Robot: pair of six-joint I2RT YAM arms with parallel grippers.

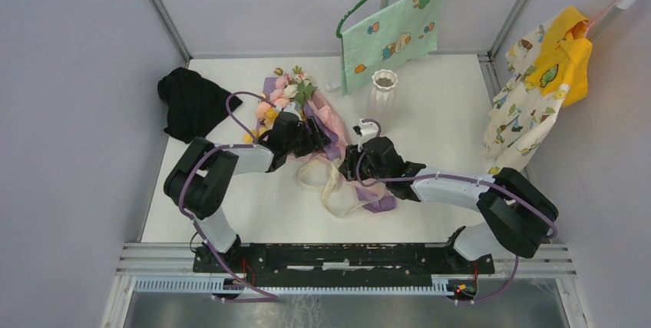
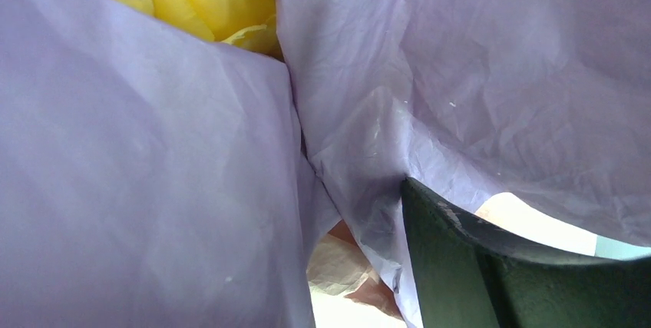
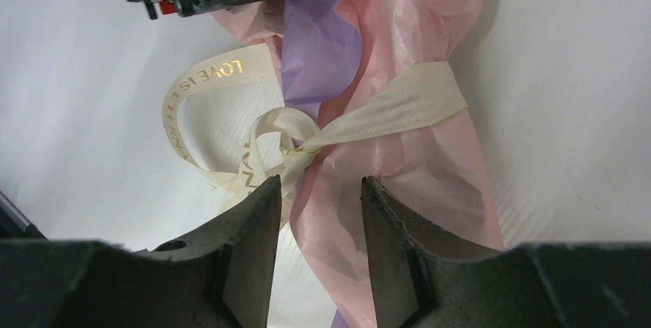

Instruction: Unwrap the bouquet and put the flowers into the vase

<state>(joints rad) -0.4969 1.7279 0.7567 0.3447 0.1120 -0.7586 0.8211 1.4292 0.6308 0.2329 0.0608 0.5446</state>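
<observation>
The bouquet (image 1: 326, 117) is lying across the middle of the table (image 1: 445, 113), its flowers (image 1: 284, 91) pointing toward the far left corner; the left arm is being held low and bent over it, the left gripper (image 1: 318, 137) set wide about the purple wrap, though a pinch cannot be told; the right arm is being stretched in low from the right, the right gripper (image 3: 318, 182) spread, tips at the knot of the cream ribbon (image 3: 399, 101); the vase (image 1: 383, 90) is standing upright near the far edge.
</observation>
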